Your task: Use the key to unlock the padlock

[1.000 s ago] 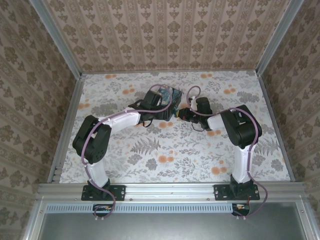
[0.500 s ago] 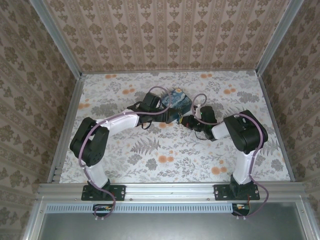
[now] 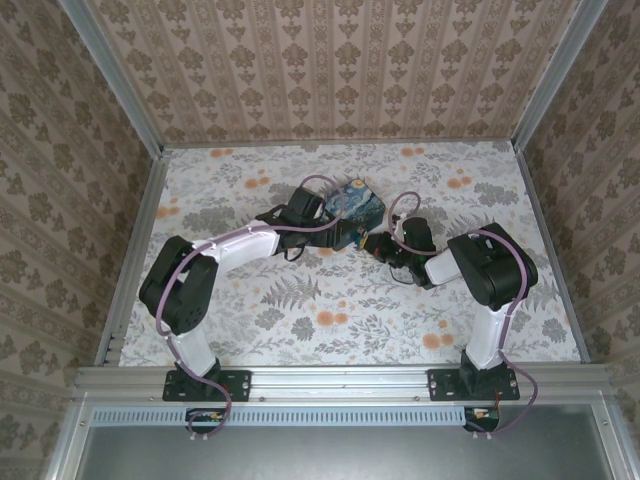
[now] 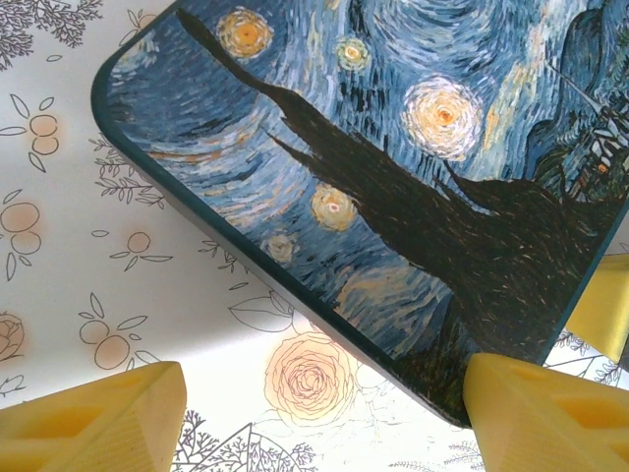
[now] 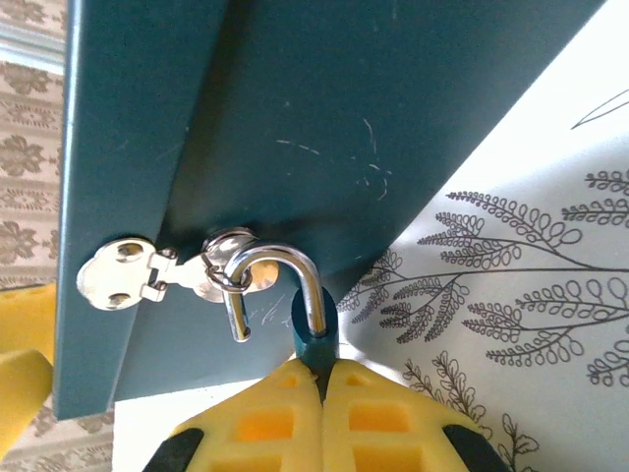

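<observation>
The right gripper [image 5: 322, 382] was pinched shut on the key at the padlock [image 5: 314, 336]. The padlock hung by its shackle [image 5: 285, 261] from the ring of the silver hasp [image 5: 128, 277] on the dark teal side of the box [image 5: 324, 108], and the shackle's short leg stood free of the body. The box's wall crowded close behind the lock. The left gripper [image 4: 319, 418] was spread wide, with the painted lid's corner between its fingers [image 4: 98, 418]; whether they touched it I couldn't tell. The box sat mid-worktop [image 3: 330, 320], nearer the far edge, on a flowered surface, with patterned wallpaper [image 3: 330, 70] on three sides.
</observation>
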Action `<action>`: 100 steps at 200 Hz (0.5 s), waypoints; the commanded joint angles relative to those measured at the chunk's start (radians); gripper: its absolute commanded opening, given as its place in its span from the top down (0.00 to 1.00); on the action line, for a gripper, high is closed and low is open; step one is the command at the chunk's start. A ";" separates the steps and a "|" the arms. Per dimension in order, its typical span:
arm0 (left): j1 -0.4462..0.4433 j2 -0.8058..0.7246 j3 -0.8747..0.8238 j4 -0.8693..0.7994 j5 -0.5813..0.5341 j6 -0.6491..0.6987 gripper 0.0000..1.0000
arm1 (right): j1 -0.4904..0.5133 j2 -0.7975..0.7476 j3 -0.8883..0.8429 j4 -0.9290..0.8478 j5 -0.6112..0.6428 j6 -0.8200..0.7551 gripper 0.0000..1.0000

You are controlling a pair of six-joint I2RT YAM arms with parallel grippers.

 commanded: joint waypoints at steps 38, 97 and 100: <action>-0.008 0.084 -0.026 -0.145 -0.001 0.029 0.25 | -0.006 0.022 0.046 -0.013 0.139 0.156 1.00; -0.006 0.111 -0.029 -0.136 0.019 0.028 0.26 | -0.020 0.054 0.123 -0.063 0.174 0.194 1.00; -0.005 0.112 -0.029 -0.135 0.020 0.029 0.26 | -0.022 0.055 0.127 -0.067 0.176 0.194 1.00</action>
